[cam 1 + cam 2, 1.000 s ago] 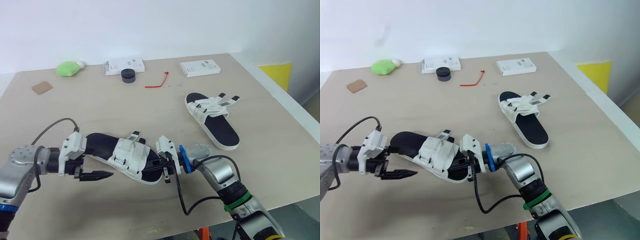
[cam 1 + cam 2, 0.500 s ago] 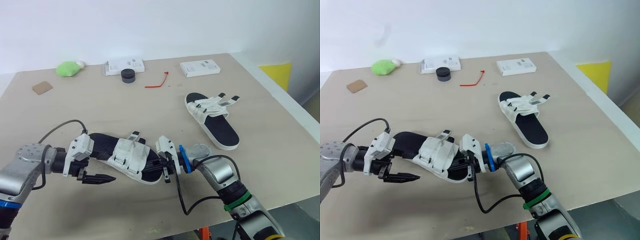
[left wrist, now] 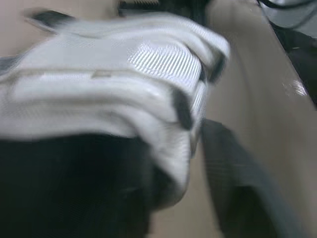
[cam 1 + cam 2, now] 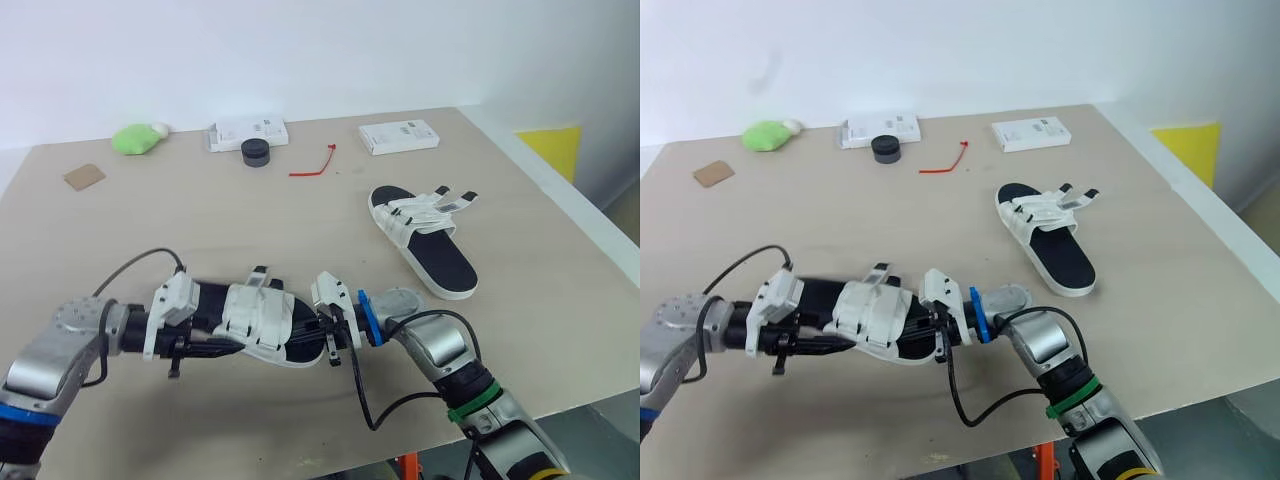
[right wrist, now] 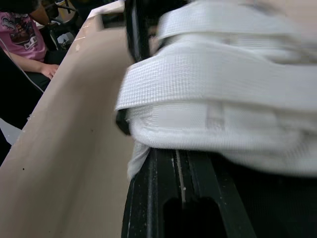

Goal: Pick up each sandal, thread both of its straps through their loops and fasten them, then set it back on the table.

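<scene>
Now the beige table (image 4: 200, 220) spreads under both arms. The near sandal (image 4: 262, 318) sits between the two grippers. The right gripper (image 4: 327, 335) is clamped on its strap end. The left gripper (image 4: 235, 345) lies against the sandal's near edge below the straps, and it is not yet closed. The other sandal (image 4: 425, 240), strap ends sticking out, rests well beyond the right gripper.

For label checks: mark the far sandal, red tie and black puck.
far sandal (image 4: 441, 263), left eye view, black footbed.
red tie (image 4: 312, 172), left eye view, middle stretch.
black puck (image 4: 256, 151), left eye view, top face.
</scene>
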{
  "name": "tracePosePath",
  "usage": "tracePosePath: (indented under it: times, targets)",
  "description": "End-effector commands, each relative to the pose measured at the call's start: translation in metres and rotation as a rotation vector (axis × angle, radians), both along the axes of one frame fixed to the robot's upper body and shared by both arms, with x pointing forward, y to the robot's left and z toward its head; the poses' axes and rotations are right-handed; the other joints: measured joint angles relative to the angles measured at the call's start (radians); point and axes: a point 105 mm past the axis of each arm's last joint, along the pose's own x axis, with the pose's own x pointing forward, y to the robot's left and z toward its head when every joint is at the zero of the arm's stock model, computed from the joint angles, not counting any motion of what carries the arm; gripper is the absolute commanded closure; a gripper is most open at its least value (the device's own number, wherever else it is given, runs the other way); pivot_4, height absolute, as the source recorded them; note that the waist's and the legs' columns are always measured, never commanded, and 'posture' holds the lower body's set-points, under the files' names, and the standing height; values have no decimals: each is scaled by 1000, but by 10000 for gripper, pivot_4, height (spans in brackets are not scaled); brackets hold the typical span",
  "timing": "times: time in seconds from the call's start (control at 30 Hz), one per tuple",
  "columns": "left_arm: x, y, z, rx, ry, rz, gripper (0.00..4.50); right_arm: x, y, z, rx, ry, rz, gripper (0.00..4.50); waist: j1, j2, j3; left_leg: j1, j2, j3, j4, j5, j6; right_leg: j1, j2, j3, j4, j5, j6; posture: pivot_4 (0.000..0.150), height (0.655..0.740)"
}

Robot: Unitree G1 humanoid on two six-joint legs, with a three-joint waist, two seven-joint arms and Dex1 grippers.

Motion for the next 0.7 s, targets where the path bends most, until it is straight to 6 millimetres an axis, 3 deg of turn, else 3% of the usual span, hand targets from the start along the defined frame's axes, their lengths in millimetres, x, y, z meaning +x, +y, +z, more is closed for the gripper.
tracePosePath:
  times: [0.03,0.5,0.6,0.7]
  targets:
    - [-8,1,-12,22,23,-22,43842,5,-18,-31,-127,74,-73,45000,1,0,0,0,0,0,0,0,0,0,0,0,0,0,0,1500,7400]
    - [-17,0,-54,7,3,13,43842,9,-25,-25,-133,58,-85,45000,2,16,-9,3,-2,0,6,-3,5,7,-2,0,0,0,2,1500,7400]
    - [-17,-2,-57,1,-2,17,43842,10,-30,-16,-121,40,-100,45000,4,17,-10,10,-4,0,7,-5,8,14,-4,0,0,-2,4,1500,7400]
    - [-17,-3,-59,-14,9,26,43842,10,-44,6,-92,16,-129,45000,4,19,-11,11,-8,1,7,-5,9,16,-7,0,0,-3,6,1500,7400]
